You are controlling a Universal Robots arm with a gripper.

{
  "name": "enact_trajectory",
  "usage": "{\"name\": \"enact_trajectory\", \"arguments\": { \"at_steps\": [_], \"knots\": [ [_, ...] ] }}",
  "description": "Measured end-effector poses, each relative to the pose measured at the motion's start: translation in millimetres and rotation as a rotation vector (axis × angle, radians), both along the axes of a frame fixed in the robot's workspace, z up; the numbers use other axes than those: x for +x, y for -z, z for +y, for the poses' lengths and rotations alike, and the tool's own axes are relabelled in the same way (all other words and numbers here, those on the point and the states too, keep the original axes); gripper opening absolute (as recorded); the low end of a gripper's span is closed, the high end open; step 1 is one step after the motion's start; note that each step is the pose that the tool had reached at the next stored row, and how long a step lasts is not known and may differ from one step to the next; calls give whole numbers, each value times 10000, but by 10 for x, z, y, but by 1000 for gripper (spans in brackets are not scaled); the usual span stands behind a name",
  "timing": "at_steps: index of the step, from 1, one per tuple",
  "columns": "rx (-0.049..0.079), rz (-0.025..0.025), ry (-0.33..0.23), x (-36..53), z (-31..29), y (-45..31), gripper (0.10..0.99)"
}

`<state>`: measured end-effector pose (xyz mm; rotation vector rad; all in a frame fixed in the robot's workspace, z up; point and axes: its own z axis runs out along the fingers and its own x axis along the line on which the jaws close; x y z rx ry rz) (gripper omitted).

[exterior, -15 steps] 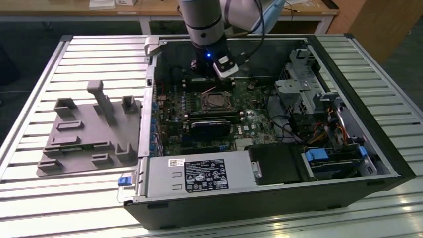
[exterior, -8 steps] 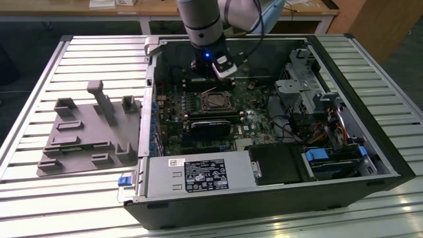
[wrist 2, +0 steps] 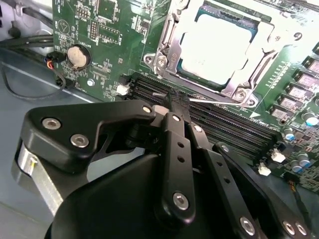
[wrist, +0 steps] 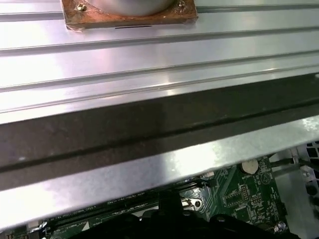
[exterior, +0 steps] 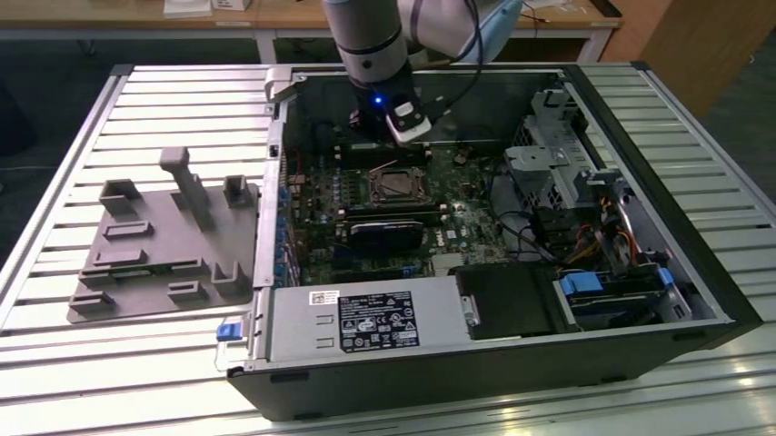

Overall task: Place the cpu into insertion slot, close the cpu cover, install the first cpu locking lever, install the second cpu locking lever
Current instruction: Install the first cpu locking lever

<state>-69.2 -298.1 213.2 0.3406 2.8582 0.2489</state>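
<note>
Here, in the exterior view, the arm [exterior: 367, 45] is reaching into the computer case [exterior: 485, 363], just beyond the insertion slot [exterior: 394, 187]. In the second wrist view, the gripper [wrist 2: 173, 99], fingers clenched, is hanging near the cpu [wrist 2: 214, 42] lying socketed under the closed cpu cover [wrist 2: 167, 40].

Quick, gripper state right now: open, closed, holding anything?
Gripper: shut, fingertips pinched on the thin locking lever that runs along the edge of the cpu cover.
</note>
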Motion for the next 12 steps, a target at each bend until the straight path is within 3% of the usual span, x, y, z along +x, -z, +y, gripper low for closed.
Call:
{"name": "enact_trajectory", "arguments": {
  "at_steps": [12],
  "knots": [
    [-1,-2,367,-1,52,40,102]
  ]
}}
